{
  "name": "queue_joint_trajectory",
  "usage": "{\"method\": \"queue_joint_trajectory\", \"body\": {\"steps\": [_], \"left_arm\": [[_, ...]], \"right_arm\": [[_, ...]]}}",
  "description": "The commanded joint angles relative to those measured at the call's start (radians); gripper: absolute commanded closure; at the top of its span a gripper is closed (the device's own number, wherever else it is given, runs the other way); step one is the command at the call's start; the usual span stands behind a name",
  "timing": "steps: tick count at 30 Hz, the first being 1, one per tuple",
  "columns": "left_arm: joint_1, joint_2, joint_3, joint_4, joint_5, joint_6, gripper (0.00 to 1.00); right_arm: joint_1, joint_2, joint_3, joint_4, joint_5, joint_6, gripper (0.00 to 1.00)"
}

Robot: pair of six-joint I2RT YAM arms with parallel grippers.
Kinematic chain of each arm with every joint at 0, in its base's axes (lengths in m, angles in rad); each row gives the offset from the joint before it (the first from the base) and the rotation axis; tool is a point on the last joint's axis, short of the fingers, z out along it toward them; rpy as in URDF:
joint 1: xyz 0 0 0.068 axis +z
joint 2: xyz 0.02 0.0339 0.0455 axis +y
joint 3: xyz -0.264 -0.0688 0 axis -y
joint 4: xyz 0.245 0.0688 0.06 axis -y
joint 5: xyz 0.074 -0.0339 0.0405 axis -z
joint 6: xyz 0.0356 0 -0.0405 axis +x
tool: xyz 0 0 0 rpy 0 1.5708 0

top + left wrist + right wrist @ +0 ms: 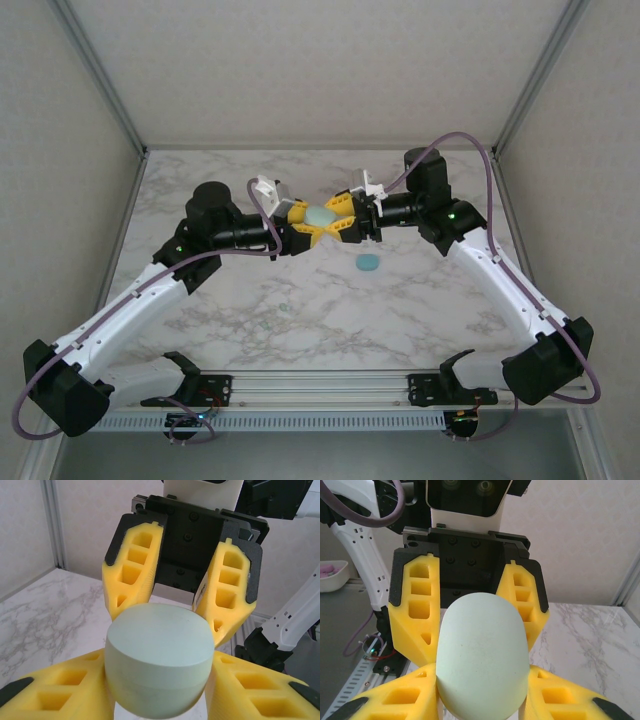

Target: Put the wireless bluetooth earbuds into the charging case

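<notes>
The left gripper (303,224) from 9 o'clock and the right gripper (340,222) from 3 o'clock are both clamping the pale green case (320,216) in midair. The earbuds (283,306) are lying on the table (450,320) at about 7 o'clock of it, nearer the left arm (130,310).

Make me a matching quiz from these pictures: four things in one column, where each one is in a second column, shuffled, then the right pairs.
Things
1. pale green case
2. blue-teal pebble-shaped object
3. tiny bud
4. purple cable

Places
A. lying on the marble table, left of centre, nearer the arm bases
B. looping over the right arm
C. clamped in the air between the left gripper and the right gripper
D. lying on the table just nearer than the two grippers

Pairs: 1-C, 2-D, 3-A, 4-B
</notes>
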Motion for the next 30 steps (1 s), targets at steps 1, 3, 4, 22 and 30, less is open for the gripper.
{"method": "queue_joint_trajectory", "body": {"steps": [1,3,4,22,30], "left_arm": [[0.008,-0.032,0.018,0.078,0.02,-0.029,0.58],[0.009,-0.032,0.018,0.079,0.013,-0.031,0.59],[0.008,-0.032,0.016,0.082,0.012,-0.031,0.59],[0.007,-0.023,0.023,0.059,0.019,-0.023,0.64],[0.004,-0.025,0.012,0.003,0.025,0.032,0.71]], "right_arm": [[-0.002,-0.009,-0.016,-0.036,0.025,-0.031,0.64],[-0.002,-0.007,-0.015,-0.047,0.022,-0.038,0.64],[-0.002,-0.006,-0.015,-0.05,0.022,-0.039,0.64],[-0.002,0.016,0.012,-0.068,0.011,-0.039,0.64],[-0.007,0.008,0.032,-0.028,0.027,0.05,0.58]]}}
